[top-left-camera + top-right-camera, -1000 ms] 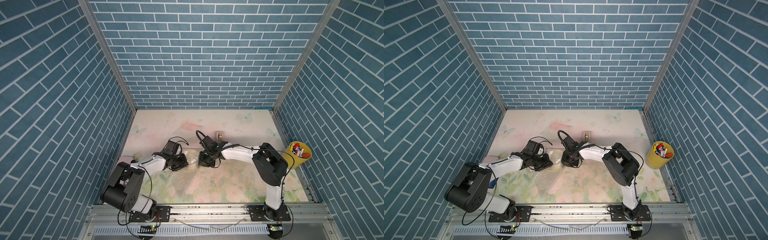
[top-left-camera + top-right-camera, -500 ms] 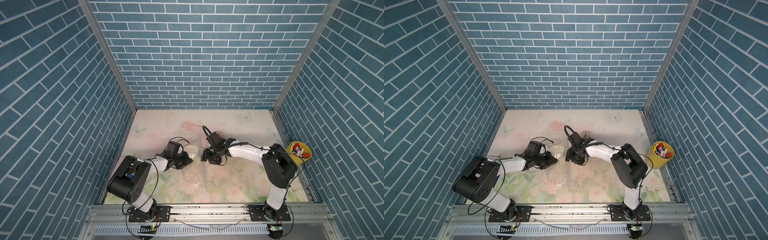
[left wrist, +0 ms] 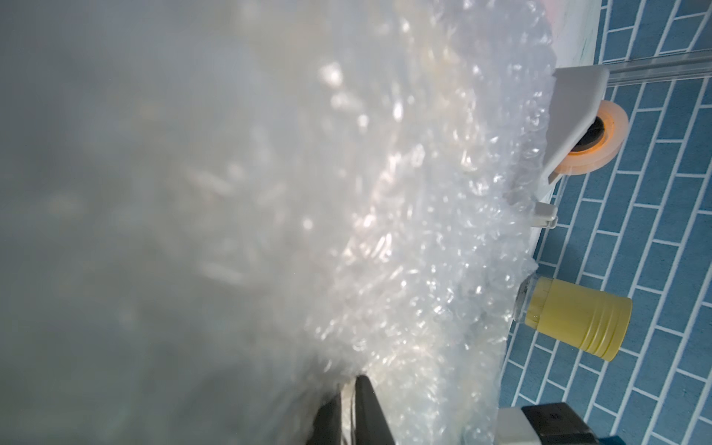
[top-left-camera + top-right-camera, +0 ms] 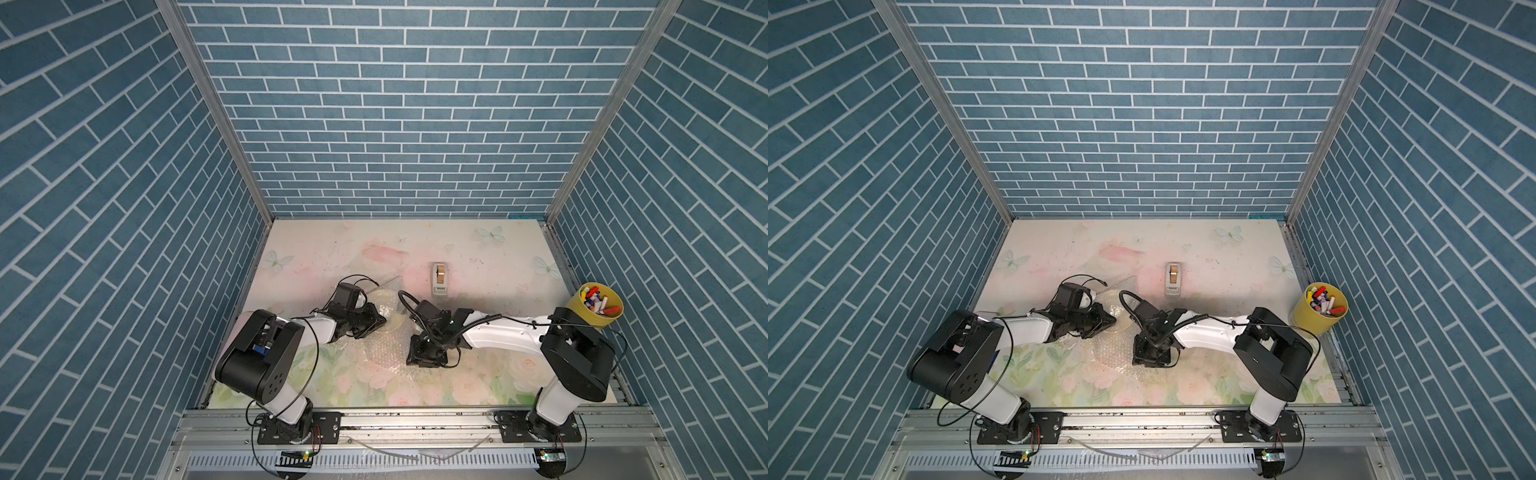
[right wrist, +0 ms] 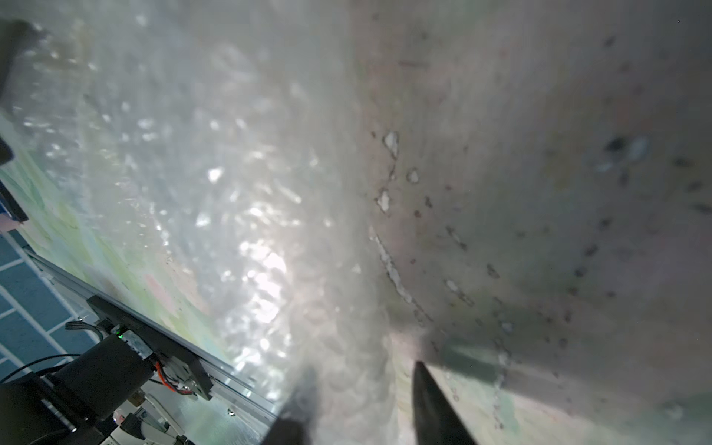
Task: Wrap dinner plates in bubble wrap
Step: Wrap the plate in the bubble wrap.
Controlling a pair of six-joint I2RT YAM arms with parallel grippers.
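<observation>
**A:** From the top views, where's the plate?
**B:** The plate (image 4: 390, 309) lies mid-tabletop (image 4: 478, 249) under the bubble wrap (image 4: 384, 353). The tape dispenser (image 4: 439, 281) is just beyond, the marker cup (image 4: 600, 305) at the right edge.
**A:** Left wrist?
**B:** The left gripper (image 3: 348, 389) has its fingers (image 3: 368, 412) pinched on wrap, which hides the plate.
**A:** Right wrist?
**B:** The right gripper (image 5: 362, 393) has its fingers (image 5: 431, 408) partly apart, straddling the wrap's edge. Gripping? Not yet.
</observation>
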